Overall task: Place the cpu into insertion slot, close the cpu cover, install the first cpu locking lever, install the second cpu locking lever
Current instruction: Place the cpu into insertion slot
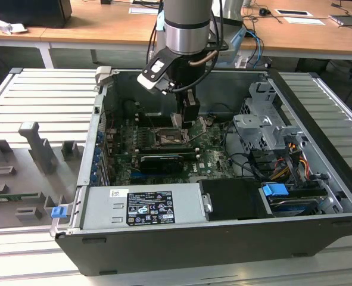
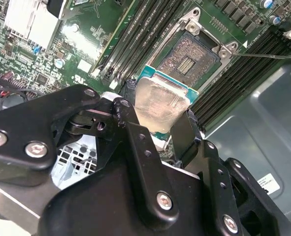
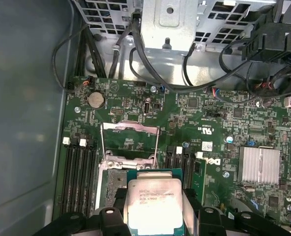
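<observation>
My gripper (image 2: pixel 157 120) is shut on the cpu (image 2: pixel 161 102), a pale silver square chip on a green base, held by two opposite edges between black fingers (image 2: pixel 127 112). In the first wrist view the cpu (image 3: pixel 152 201) hangs over the near part of the insertion slot (image 3: pixel 113 183), partly covering it. The insertion slot (image 2: pixel 189 60) lies bare, its dark contact field showing inside a silver rim. The cpu cover (image 3: pixel 130 132) stands swung open at the slot's far side. In the exterior view the gripper (image 1: pixel 187 121) hovers just above the slot (image 1: pixel 167 139) on the green motherboard (image 1: pixel 214 156).
Black memory slots (image 3: pixel 79 172) flank the socket on both sides. A thin lever rod (image 2: pixel 263 55) sticks out beside the socket. A finned heatsink (image 3: pixel 261 164), a coin battery (image 3: pixel 96 100), cables (image 3: pixel 150 69) and the drive cage (image 1: pixel 265 128) surround the area inside the open case (image 1: pixel 181 256).
</observation>
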You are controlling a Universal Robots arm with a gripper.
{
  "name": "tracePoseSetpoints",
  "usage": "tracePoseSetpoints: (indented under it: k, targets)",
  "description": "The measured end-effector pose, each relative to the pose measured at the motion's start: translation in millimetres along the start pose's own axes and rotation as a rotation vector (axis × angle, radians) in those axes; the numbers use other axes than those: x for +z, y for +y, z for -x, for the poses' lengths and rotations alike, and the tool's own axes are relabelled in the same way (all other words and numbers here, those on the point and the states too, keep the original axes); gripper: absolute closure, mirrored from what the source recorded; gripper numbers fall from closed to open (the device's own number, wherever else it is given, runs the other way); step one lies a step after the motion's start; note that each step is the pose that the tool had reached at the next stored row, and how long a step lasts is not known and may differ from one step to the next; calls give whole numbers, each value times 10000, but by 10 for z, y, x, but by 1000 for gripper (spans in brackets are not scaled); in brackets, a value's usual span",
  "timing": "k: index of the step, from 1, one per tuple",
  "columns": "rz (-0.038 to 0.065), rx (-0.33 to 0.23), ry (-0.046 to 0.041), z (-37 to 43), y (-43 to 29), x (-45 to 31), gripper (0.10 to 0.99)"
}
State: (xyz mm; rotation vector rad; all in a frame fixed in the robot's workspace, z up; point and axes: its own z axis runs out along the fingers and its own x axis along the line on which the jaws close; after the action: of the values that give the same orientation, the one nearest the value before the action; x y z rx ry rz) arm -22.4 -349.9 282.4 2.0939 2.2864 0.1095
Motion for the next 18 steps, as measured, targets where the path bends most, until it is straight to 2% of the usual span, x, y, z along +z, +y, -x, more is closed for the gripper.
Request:
tracePoseSetpoints:
  k: [9,18]
  targets:
    - [1,24,-1,1,-5,69,557]
    - [1,28,-2,2,-8,97,557]
